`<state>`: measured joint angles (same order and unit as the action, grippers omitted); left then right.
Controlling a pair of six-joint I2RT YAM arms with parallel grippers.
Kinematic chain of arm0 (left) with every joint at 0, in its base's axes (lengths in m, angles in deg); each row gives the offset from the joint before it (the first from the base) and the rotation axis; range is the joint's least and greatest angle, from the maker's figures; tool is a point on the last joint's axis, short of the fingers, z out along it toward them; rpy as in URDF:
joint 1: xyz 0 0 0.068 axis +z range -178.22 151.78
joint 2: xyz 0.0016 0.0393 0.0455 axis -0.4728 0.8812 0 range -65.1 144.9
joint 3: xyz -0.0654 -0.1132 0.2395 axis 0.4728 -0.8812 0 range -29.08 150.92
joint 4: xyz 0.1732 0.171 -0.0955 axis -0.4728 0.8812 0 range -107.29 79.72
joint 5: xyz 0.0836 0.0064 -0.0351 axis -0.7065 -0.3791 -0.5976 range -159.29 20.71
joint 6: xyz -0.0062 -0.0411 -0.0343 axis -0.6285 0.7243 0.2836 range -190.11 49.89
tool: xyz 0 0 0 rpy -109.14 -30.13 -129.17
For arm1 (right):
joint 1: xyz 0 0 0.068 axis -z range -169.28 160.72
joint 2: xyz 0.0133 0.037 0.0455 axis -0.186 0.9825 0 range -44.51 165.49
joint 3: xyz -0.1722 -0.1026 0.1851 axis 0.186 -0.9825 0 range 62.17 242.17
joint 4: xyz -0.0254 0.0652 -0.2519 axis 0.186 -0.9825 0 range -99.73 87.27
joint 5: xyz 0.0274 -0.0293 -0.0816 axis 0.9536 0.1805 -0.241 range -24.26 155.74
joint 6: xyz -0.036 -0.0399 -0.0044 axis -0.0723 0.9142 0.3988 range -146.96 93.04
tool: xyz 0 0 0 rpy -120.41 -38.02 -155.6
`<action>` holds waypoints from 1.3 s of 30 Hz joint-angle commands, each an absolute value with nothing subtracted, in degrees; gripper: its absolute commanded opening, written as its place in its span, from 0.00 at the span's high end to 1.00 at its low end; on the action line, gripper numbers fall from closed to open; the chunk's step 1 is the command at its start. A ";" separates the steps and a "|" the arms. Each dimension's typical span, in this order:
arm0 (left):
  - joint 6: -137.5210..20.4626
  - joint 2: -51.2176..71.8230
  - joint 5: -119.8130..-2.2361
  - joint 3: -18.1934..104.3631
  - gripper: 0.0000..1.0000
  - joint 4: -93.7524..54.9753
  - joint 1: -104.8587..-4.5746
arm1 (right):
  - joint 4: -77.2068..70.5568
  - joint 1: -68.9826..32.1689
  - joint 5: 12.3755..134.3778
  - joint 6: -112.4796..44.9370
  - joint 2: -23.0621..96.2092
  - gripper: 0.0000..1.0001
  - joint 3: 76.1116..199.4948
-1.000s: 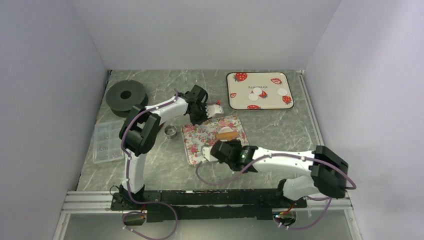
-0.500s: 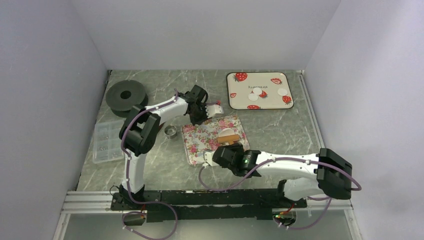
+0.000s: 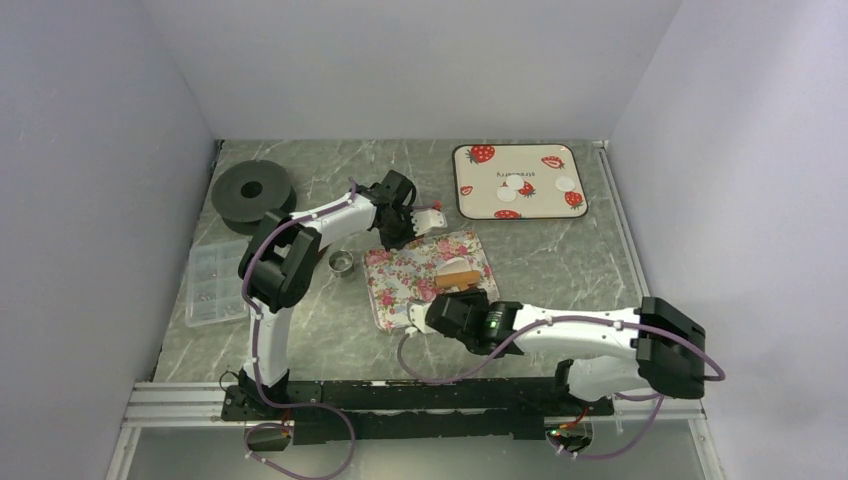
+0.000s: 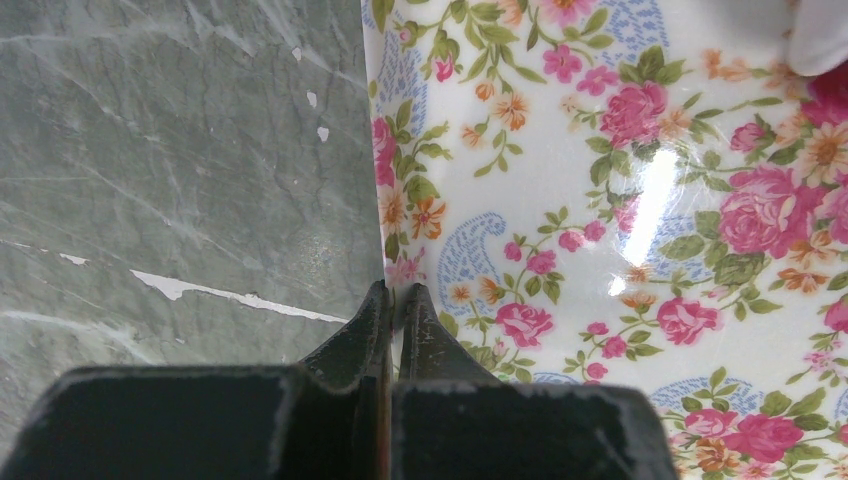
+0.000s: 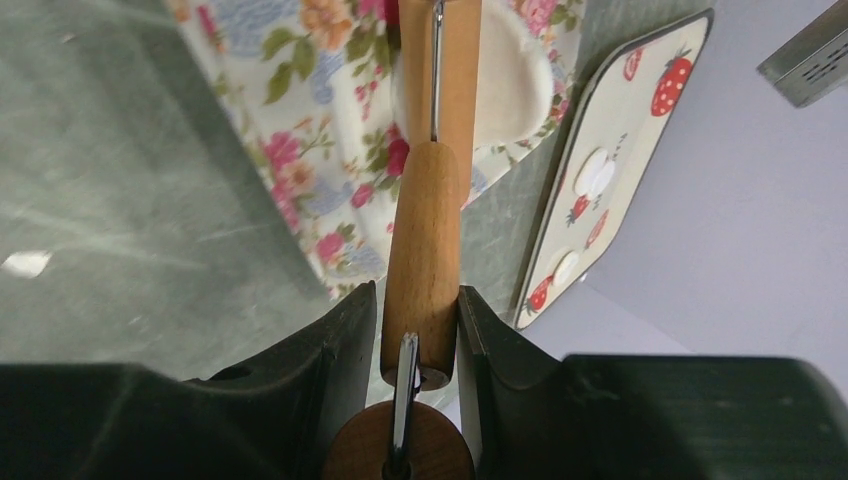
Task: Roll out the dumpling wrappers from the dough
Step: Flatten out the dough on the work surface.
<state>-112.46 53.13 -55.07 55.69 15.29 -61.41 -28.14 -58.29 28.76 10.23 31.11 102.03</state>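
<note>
Right end effector [image 5: 418,310], nearest the desk's near edge, is clamped on the wooden handle of a rolling pin [image 5: 425,230], one finger on each side of the handle. The pin points to the left. Its roller lies on a pale flattened piece of dough [image 5: 512,90], which sits near the right edge of a floral mat [image 3: 400,278] at mid-desk. The mat lies flat on the grey marbled desk [image 3: 560,262]. Left end effector [image 4: 395,300] is at the mat's far edge, fingers together, with their tips on the line where the mat's edge meets the desk. The wrist view is too tight to tell whether the edge is pinched between them or only touched. A small metal ring [image 3: 342,262] stands just beside the mat's left edge, apart from it. A clear compartment box [image 3: 213,283] lies along the desk's left edge. A black spool [image 3: 252,190] lies in the far left corner. A cream tray printed with strawberries [image 3: 480,208] sits flat toward the far right corner, well apart from the mat. The dumpling wrappers [image 3: 513,184] lie on this tray: three thin white discs, two overlapping near its middle and one [image 3: 565,183] toward its right edge.
</note>
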 commanded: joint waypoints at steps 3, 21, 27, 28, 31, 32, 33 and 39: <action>-114.23 60.24 -56.27 50.99 1.00 22.19 -62.58 | -43.41 -59.29 37.47 2.98 25.07 1.00 103.17; -114.30 60.20 -56.32 51.12 1.00 22.35 -62.58 | -29.37 -47.67 37.49 29.98 22.77 1.00 116.45; -114.41 60.11 -56.39 50.98 1.00 22.19 -62.54 | -26.11 -47.30 38.15 33.57 28.80 1.00 113.47; -114.41 60.20 -56.29 51.05 1.00 22.25 -62.51 | -25.80 -47.21 38.70 33.37 29.66 1.00 112.88; -114.41 60.32 -56.34 51.11 1.00 22.28 -62.57 | -26.22 -47.18 40.69 31.16 32.04 1.00 110.90; -114.48 60.32 -56.36 51.05 1.00 22.27 -62.58 | -26.50 -47.15 41.95 30.39 32.55 1.00 109.89; -114.49 60.27 -56.37 50.99 1.00 22.22 -62.58 | -26.52 -47.19 42.79 29.74 33.02 1.00 108.68; -114.45 60.39 -56.36 51.07 1.00 22.18 -62.58 | -29.28 -48.30 43.65 25.52 36.08 1.00 105.29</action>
<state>-112.48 53.13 -55.18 55.69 15.29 -61.43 -26.06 -47.56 40.06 29.36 33.82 107.88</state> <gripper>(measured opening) 0.026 0.360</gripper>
